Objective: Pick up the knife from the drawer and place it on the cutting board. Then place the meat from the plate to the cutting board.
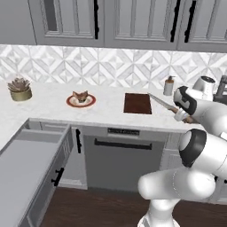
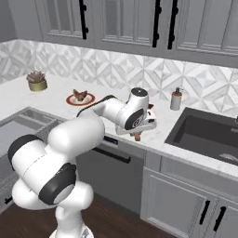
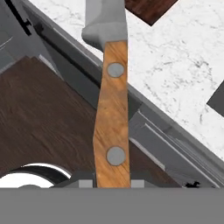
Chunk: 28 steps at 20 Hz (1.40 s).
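My gripper (image 1: 181,114) is shut on the knife (image 1: 162,103), gripping its light brown wooden handle (image 3: 111,118). It holds the knife above the counter's front edge, just right of the dark reddish-brown cutting board (image 1: 137,103). The silver blade (image 3: 105,17) points toward the board's corner (image 3: 151,8). In the right base view the gripper (image 2: 138,131) and arm cover most of the board. The meat (image 1: 80,96) lies on the orange-rimmed white plate (image 1: 71,102), left of the board. The grey drawer (image 1: 31,155) stands open at the lower left, its inside bare.
A tan bowl with a spiky plant (image 1: 20,90) sits far left on the counter. A soap bottle (image 1: 168,86) stands behind the board's right side. The dark sink (image 2: 204,132) lies further right. A dishwasher front (image 1: 122,159) sits under the board.
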Tool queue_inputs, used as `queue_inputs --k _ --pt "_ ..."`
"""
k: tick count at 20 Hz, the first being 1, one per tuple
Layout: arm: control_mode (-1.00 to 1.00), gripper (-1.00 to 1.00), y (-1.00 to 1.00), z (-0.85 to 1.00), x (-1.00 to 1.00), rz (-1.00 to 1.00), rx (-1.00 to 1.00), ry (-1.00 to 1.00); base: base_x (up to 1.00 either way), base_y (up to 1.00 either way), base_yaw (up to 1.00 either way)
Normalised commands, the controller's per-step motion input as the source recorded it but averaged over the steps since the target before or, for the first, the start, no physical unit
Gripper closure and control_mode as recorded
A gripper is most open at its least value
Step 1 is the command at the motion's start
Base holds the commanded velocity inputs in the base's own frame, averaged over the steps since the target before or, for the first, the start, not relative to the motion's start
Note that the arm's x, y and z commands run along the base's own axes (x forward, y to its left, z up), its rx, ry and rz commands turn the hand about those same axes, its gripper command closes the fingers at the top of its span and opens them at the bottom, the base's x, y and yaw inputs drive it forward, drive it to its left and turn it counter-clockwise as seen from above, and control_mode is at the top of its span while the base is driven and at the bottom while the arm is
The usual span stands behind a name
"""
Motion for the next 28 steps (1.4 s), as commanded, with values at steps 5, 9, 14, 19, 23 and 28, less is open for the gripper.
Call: queue_inputs --k 5,9,14,19,23,28 --pt "1.00 1.00 0.00 0.00 0.00 0.00 0.00 0.00 0.00 0.23 -0.43" --pt "1.00 1.00 0.00 0.00 0.00 0.00 0.00 0.00 0.05 0.36 -0.35" --pt "1.00 1.00 0.00 0.00 0.00 0.00 0.00 0.00 0.12 0.54 -0.30" --pt "1.00 1.00 0.00 0.00 0.00 0.00 0.00 0.00 0.26 0.54 -0.23" --pt "1.00 1.00 0.00 0.00 0.00 0.00 0.00 0.00 0.33 0.40 -0.16" --pt "1.00 1.00 0.00 0.00 0.00 0.00 0.00 0.00 0.50 0.12 -0.12"
